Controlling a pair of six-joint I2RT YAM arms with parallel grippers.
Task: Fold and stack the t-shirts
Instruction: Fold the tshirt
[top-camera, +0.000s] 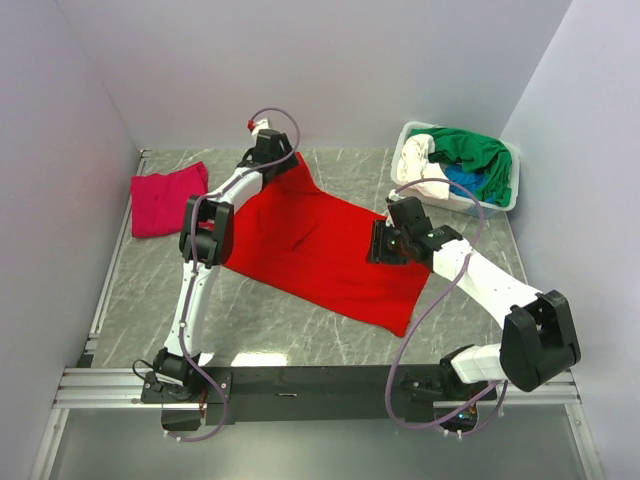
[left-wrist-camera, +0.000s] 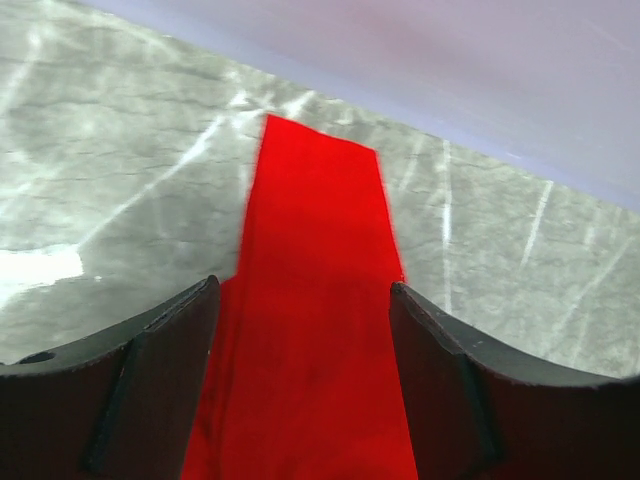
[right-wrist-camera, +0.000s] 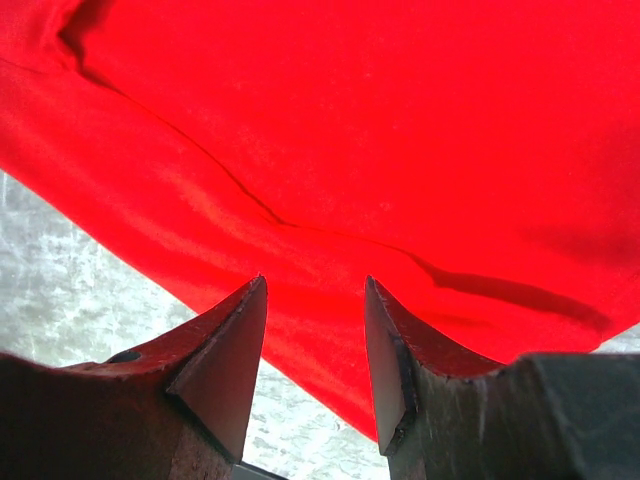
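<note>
risk: red t-shirt (top-camera: 320, 255) spread flat, left gripper (left-wrist-camera: 305, 300) over its far sleeve, right gripper (right-wrist-camera: 315, 290) at its right edge — both with jaws apart, holding nothing. shallow pinch may catch one layer and skew the fold. magenta t-shirt (top-camera: 165, 200) sits left of it.

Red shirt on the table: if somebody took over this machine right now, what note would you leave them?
Left pincer: open, over the far end of the bright red cloth t-shirt.
Right pincer: open, at its right edge.
That shirt lies spread on the grey marbled table, not yet folded.
The magenta-pink cloth shirt lies, apparently folded, at far left.
The white plastic basket holds green, white and blue garments.
Left: fold the red one, stack it, then the basket's.
</note>
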